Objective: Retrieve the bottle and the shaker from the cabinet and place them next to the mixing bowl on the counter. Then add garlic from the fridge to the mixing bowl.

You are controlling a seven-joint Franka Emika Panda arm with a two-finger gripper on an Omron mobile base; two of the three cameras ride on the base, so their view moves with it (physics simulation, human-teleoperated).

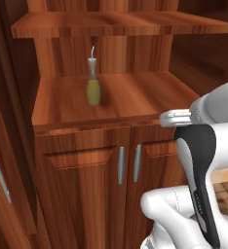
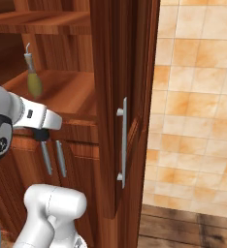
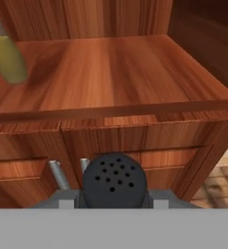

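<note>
A black shaker [image 3: 115, 180] with a perforated top sits between my fingers, and my gripper [image 3: 114, 199] is shut on it in front of the cabinet [image 1: 135, 97], below the front edge of its niche shelf. In the right base view the hand [image 2: 41, 127] hangs just off that shelf edge. The bottle [image 1: 93, 82] of olive-yellow liquid stands upright on the niche shelf, left of and beyond my hand; it also shows as the bottle [image 2: 33, 77] and the bottle [image 3: 9, 58]. The mixing bowl, counter, fridge and garlic are out of view.
Two lower doors with silver bar handles [image 1: 121, 165] are shut under the shelf. An upper shelf [image 1: 121, 24] overhangs the niche. A tall side panel with a long handle [image 2: 123, 140] stands right of the niche; beyond it are a tiled wall [image 2: 198, 97] and wooden floor [image 2: 183, 227].
</note>
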